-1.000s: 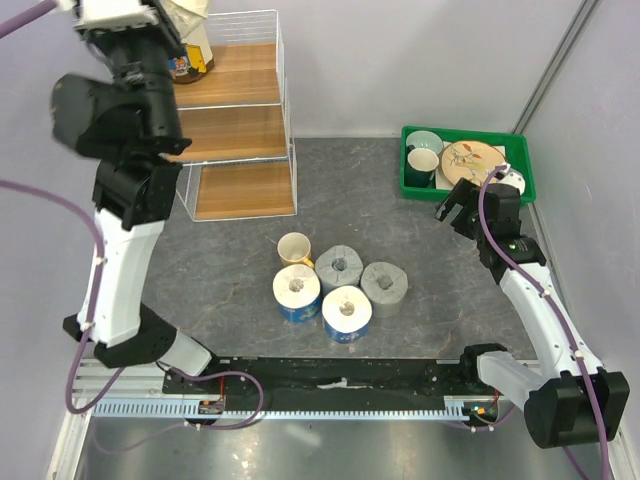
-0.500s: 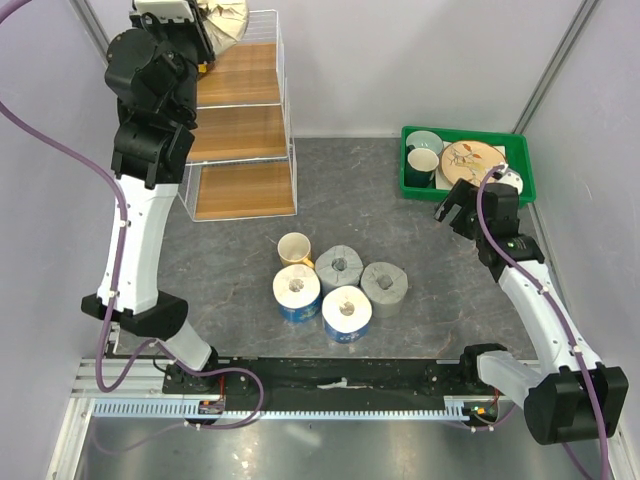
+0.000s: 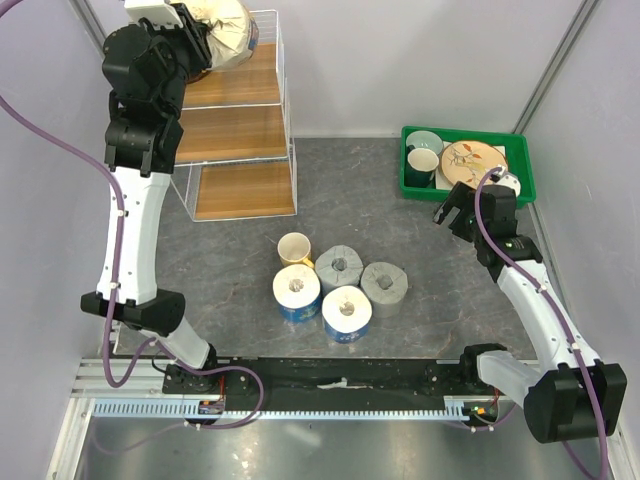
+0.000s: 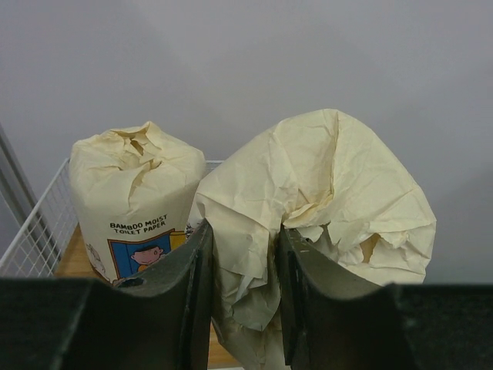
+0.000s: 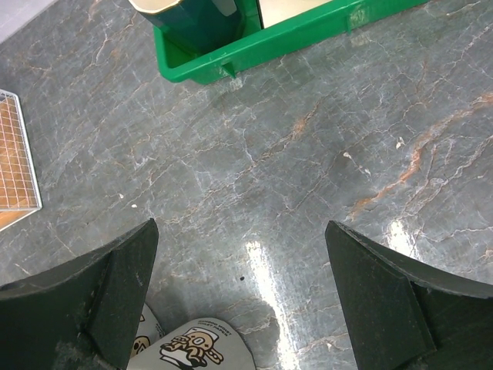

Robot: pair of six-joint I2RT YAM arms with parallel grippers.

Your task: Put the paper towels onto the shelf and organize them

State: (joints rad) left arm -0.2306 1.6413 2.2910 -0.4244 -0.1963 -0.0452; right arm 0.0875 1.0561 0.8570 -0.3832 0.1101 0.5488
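Left gripper [image 4: 243,258] is clamped almost shut on just the crumpled wrapper of a cream roll [image 4: 339,193], up at the top tier of the shelf [image 3: 240,130] right beside the other cream roll [image 4: 135,193], so I'd bet it slips free or knocks that neighbour over.

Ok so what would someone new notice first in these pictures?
High up, the left claw is shut on a cream roll at the shelf's top tier, beside a matching roll standing there. Next, a cluster at mid-table: two grey rolls, two white-and-blue rolls and a yellow mug. The right claw hangs open near a green tray of dishes.
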